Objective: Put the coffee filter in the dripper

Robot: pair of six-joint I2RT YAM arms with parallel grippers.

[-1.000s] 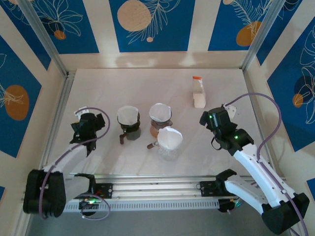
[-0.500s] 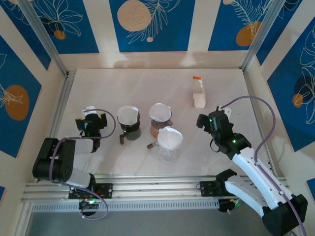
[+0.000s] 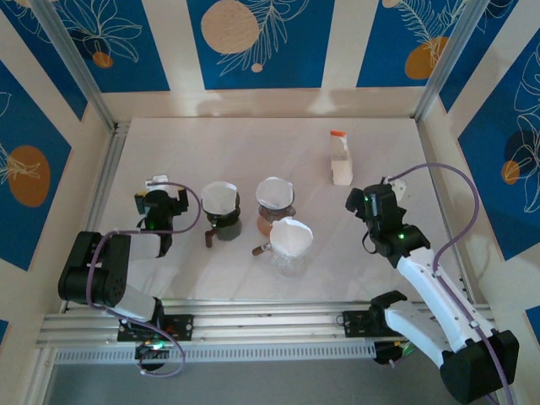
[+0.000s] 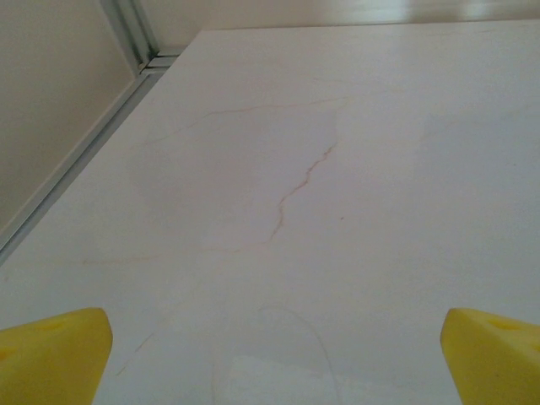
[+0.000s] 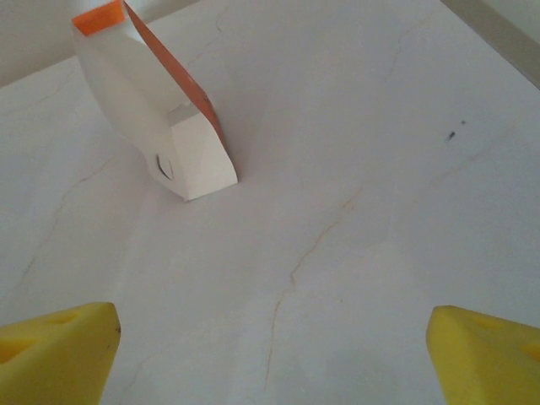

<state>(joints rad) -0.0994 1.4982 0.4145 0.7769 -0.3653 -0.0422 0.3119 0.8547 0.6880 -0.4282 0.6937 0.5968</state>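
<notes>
Pale marbled tabletop (image 3: 253, 152) first, boxed in by blue wall panels (image 3: 253, 42) printed with leaves and orange discs. Centre of the table: three drippers in a tight cluster. Nearest the arms, clear dripper (image 3: 287, 257) with a white coffee filter (image 3: 292, 234) seated in its mouth. Just behind it, brown dripper (image 3: 272, 221), white paper showing in its top as well. Left of that, dark dripper (image 3: 221, 226), likewise lined in white.

Over to the left gripper (image 3: 160, 201) now: on the left side of the table, beside the dark dripper but apart from it, jaws spread wide, nothing between them. From the left wrist, yellow left fingers (image 4: 52, 354) at the bottom corners and bare veined marble between.

Across to the right gripper (image 3: 369, 201): right of the cluster and well clear of it, also spread wide and holding nothing. From the right wrist, yellow right fingers (image 5: 59, 350) far apart in the lower corners, and ahead of them a white carton (image 5: 160, 110) with an orange cap, standing on the table, touching neither finger. From above, same carton behind the right gripper, toward the back right of the table.
</notes>
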